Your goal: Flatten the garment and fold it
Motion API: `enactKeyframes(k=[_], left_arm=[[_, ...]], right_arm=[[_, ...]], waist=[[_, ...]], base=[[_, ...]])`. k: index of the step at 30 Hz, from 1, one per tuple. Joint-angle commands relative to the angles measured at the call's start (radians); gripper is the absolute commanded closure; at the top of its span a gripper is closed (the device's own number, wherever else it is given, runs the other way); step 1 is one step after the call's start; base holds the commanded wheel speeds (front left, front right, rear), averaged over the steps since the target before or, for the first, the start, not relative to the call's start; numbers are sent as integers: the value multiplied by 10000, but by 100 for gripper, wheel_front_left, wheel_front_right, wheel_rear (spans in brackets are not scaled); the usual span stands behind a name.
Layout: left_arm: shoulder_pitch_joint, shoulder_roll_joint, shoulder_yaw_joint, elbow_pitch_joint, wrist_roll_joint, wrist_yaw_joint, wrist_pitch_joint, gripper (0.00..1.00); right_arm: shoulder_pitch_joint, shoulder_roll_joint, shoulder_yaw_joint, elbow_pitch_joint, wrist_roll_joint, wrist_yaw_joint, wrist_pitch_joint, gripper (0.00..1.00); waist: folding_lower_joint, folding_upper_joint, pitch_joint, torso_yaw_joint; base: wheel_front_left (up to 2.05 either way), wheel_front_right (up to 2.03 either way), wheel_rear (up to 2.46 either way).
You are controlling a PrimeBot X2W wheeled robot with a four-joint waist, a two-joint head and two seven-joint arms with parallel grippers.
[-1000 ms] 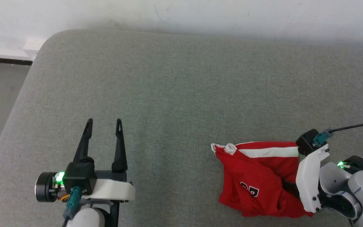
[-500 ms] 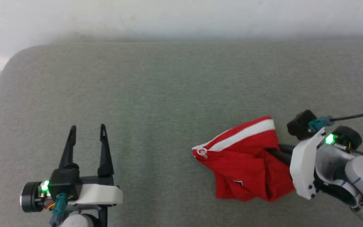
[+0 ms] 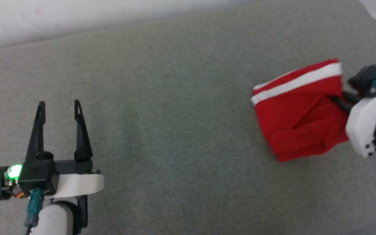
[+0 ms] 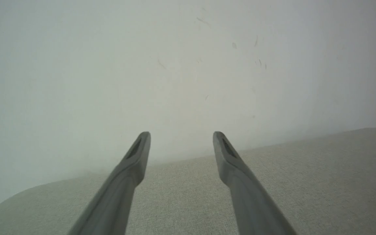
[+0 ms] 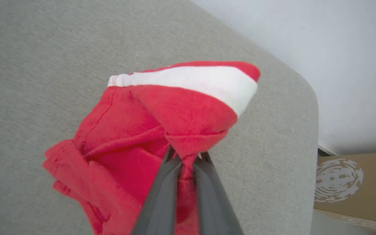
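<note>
The garment (image 3: 302,111), red shorts with a white side stripe, hangs bunched at the right of the head view, lifted off the grey cushion. My right gripper (image 3: 336,99) is shut on a fold of it. In the right wrist view the two dark fingers pinch red cloth at the right gripper (image 5: 186,158), and the garment (image 5: 162,120) droops below with its white stripe on top. My left gripper (image 3: 59,106) stands open over the cushion at the lower left, far from the cloth. The left gripper (image 4: 181,138) holds nothing between its fingers.
A grey fabric cushion (image 3: 175,114) spans the scene, with a pale wall (image 3: 77,13) behind it. Its rounded right corner (image 5: 305,98) drops off near a cardboard box (image 5: 354,182) on the floor.
My right gripper closed on the garment and lifted it off the cushion, up and to the right. The head camera has swung right. The left gripper stays open.
</note>
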Motion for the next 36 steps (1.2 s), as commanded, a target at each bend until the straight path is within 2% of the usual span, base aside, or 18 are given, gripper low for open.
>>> enactKeyframes(k=[1,7,13,21,22,23,24,29,33,36], left_arm=[[-218,103,7,-77,90,-66,-47,0],[-817,389,-282,-470,242,-94,-47,0],[-1101,621,-478,-828,277,-24,-47,0],[-1247,703,-696,-945,215,218,-47,0],[-1222,702,-717,-925,190,247,-47,0],[-1197,693,-737,-905,165,279,-47,0],[-1173,674,-766,-880,137,310,-47,0],[-1057,475,-1010,-687,-36,380,-47,0],[-783,305,-1067,-505,-176,451,-47,0],[-448,187,-995,-399,-281,527,-47,0]], right_arm=[[-241,-8,-132,318,-181,-11,-199,100],[-1150,-85,-1075,3163,-1328,-11,-1354,100],[-2215,108,-2121,5567,-2420,-11,-2321,100],[-3014,890,-3426,7653,-3831,-11,-3006,100],[-3050,1018,-3563,7829,-3876,-11,-3069,67],[-3113,1074,-3730,7983,-3968,-11,-3198,5],[-3166,1089,-3882,8137,-4100,-11,-3314,0],[-3341,913,-4669,8476,-4682,-11,-4259,0],[-3345,953,-5371,8050,-5300,-11,-5490,0],[-3227,1285,-5857,7358,-5651,-11,-6076,0]], waist=[[-2,0,1556,-1131],[-2,0,2563,-950],[-2,0,3157,-751],[-2,0,3116,-630],[-2,0,3026,-628],[-2,0,2919,-623],[-2,0,2794,-606],[-2,0,1967,-314],[-2,0,1243,-6],[-2,0,707,239]], base=[[0,0,0],[0,0,0],[0,0,0],[0,0,0],[0,0,0],[0,0,0],[0,0,0],[0,0,0],[0,0,0],[0,0,0]])
